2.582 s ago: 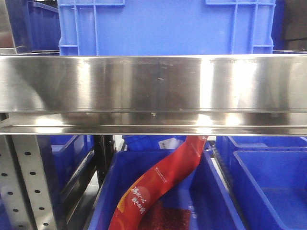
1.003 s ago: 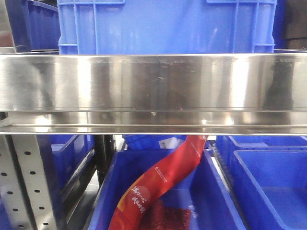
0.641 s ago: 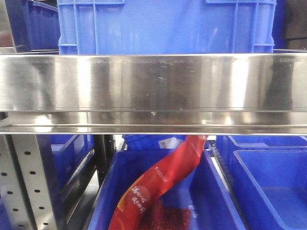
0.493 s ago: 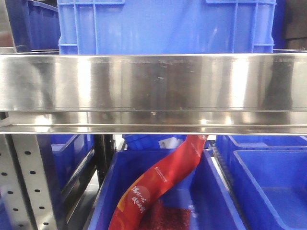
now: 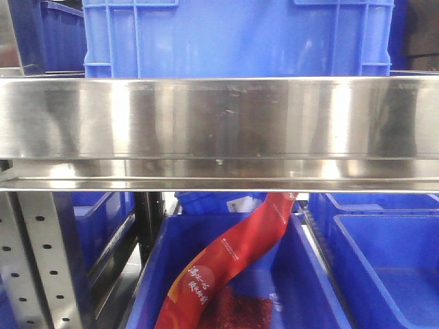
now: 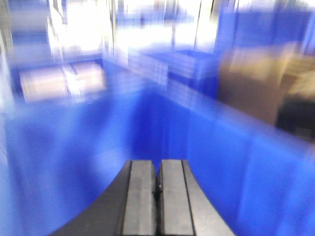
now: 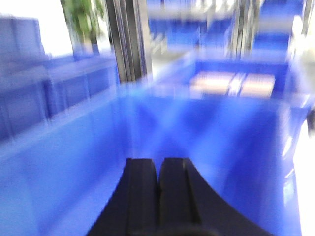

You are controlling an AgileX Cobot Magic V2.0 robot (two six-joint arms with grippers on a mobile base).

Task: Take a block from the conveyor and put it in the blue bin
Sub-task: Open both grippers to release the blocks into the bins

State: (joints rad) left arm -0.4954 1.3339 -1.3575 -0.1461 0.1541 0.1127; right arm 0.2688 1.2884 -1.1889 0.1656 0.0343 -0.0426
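Blue bin (image 6: 236, 162) takes up most of the left wrist view, all smeared with motion blur. The left hand (image 6: 158, 169) sits at the bottom centre of the frame over the bin's inside, its two grey fingers pressed flat together with nothing between them. The right wrist view shows much the same thing: the right hand (image 7: 158, 167) is at the bottom centre, dark fingers pressed together and empty, above the inside of a blue tub (image 7: 64, 147). It's too blurry to tell whether that's the same bin. There are pale label-like patches (image 7: 231, 83) at the upper right of that frame and a green plant (image 7: 83, 19) at the upper left. In the left wrist view a brownish box shape (image 6: 256, 83) shows on the right edge. The block can't be picked out in any of the views. The front camera is mostly staring at a shiny steel rail (image 5: 219, 120) running straight across the middle, with a big blue crate (image 5: 233, 38) sitting above it. Below the rail, a lower blue bin (image 5: 302, 274) holds a long red pouch (image 5: 233, 257) leaning diagonally, its top end tucked up behind the rail. Another blue container (image 5: 391, 267) sits just beside it at the lower right, and a perforated metal upright (image 5: 34, 260) stands at the lower left.
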